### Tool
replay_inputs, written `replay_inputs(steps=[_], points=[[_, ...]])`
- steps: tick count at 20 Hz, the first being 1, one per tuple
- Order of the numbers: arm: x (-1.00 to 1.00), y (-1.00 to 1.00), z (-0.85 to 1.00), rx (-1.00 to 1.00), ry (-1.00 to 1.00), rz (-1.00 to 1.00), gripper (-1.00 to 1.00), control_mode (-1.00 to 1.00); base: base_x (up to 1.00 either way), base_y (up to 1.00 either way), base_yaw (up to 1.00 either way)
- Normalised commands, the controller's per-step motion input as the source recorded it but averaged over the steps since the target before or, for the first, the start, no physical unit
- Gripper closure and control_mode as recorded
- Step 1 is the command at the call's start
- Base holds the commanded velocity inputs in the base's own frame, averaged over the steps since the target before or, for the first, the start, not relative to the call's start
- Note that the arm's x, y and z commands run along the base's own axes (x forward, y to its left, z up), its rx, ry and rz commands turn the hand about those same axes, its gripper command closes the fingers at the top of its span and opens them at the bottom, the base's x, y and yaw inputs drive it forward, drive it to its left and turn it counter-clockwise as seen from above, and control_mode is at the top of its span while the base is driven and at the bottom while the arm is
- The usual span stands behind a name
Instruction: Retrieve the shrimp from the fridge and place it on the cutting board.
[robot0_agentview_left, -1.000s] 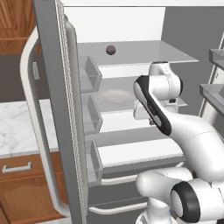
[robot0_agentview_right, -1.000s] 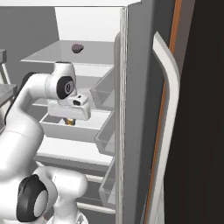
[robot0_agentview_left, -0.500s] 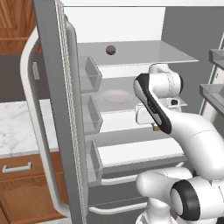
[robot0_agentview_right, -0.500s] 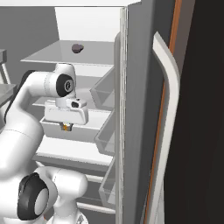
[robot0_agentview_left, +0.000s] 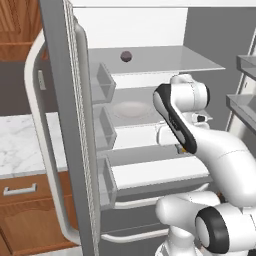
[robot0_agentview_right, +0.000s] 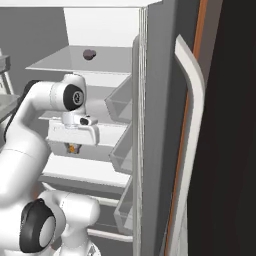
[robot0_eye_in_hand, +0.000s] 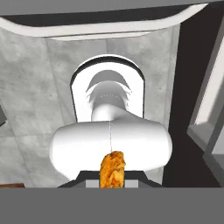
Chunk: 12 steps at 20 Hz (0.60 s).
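Observation:
The fridge (robot0_agentview_left: 150, 30) stands open, its white interior and glassy shelves ahead of me. My gripper (robot0_agentview_right: 73, 149) hangs in front of the middle shelves, pointing down, shut on the shrimp (robot0_agentview_right: 73, 147), a small orange sliver. In the left base view the gripper (robot0_agentview_left: 183, 149) peeks out below the forearm, the shrimp (robot0_agentview_left: 181, 148) a bare orange speck. The hand view looks down onto my own base, with the shrimp (robot0_eye_in_hand: 113, 168) pinched at the gripper (robot0_eye_in_hand: 113, 176). The cutting board is out of view.
A small dark ball (robot0_agentview_left: 126, 56) lies on the top shelf and a pale plate (robot0_agentview_left: 129, 107) on the shelf below. The open door with clear bins (robot0_agentview_left: 102, 82) stands left, another door with a long handle (robot0_agentview_right: 192, 100) right. A marble counter (robot0_agentview_left: 20, 145) lies far left.
The gripper has come down and back from the middle shelf toward the robot, still holding the shrimp. The hand still points downward.

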Motion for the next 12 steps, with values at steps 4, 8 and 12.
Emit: replay_inputs(steps=[4,8,12], points=[[0.0,0.0,0.0,0.0,0.0,0.0,1.0,1.0,-0.71,0.0,0.0],[0.0,0.0,0.0,0.0,0.0,0.0,1.0,1.0,-0.95,0.0,0.0],[0.0,0.0,0.0,0.0,0.0,0.0,1.0,1.0,-0.99,0.0,0.0]])
